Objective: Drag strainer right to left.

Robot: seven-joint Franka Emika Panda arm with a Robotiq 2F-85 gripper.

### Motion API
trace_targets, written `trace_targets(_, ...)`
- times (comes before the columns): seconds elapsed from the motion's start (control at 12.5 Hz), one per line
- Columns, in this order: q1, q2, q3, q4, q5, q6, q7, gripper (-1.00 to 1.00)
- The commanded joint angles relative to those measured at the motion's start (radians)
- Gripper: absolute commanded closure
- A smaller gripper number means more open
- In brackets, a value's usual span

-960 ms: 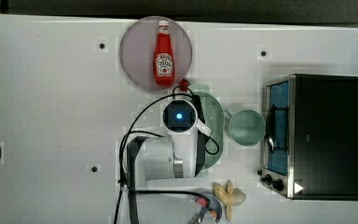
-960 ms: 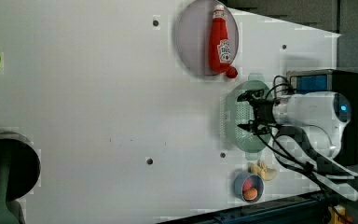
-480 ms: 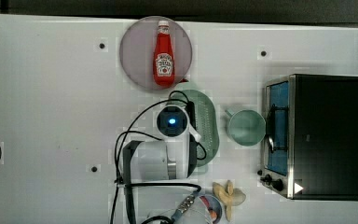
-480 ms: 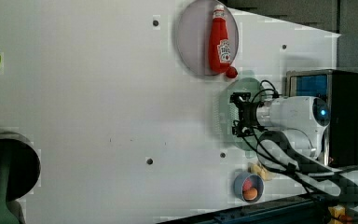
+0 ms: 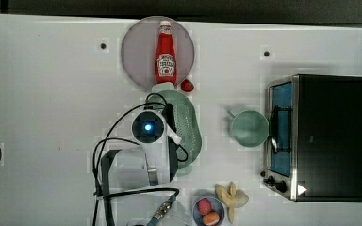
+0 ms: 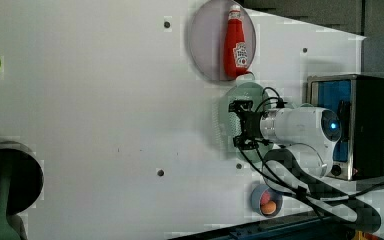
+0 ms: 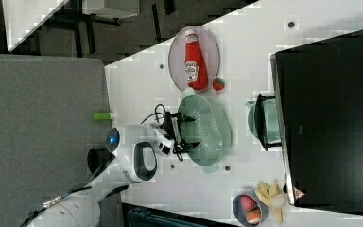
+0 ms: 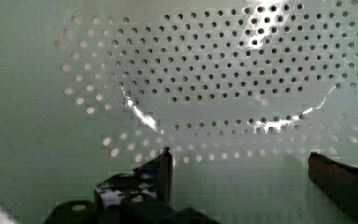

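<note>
No legible text (bottle label (image 5: 165, 63) unreadable)

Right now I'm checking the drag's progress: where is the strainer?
In the top view the strainer lies at the table's middle, just below the plate holding the ketchup bottle, with the mug apart on the top view's right.

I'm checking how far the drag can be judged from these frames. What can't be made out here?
- Whether the open hand touches the strainer: the wrist view shows no clear contact, and in the top view the arm hides it.
- The strainer's side towards the top view's left: the arm covers it.
- What lies in the small bowl: too small to name in the top view.
</note>
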Motion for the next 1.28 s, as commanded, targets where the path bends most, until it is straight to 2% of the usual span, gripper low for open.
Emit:
trace_targets(0.08, 0.037, -0.021, 0.035, 0.014, 0.034, -0.028, 0.166, -1.0)
trace_targets(0.64, 0.111, 0.0, 0.078, 0.039, 0.034, -0.027, 0.293, -1.0)
trace_targets(1.28, 0.236, 0.131, 0.079, 0.234, 0.036, -0.055, 0.419, -1.0)
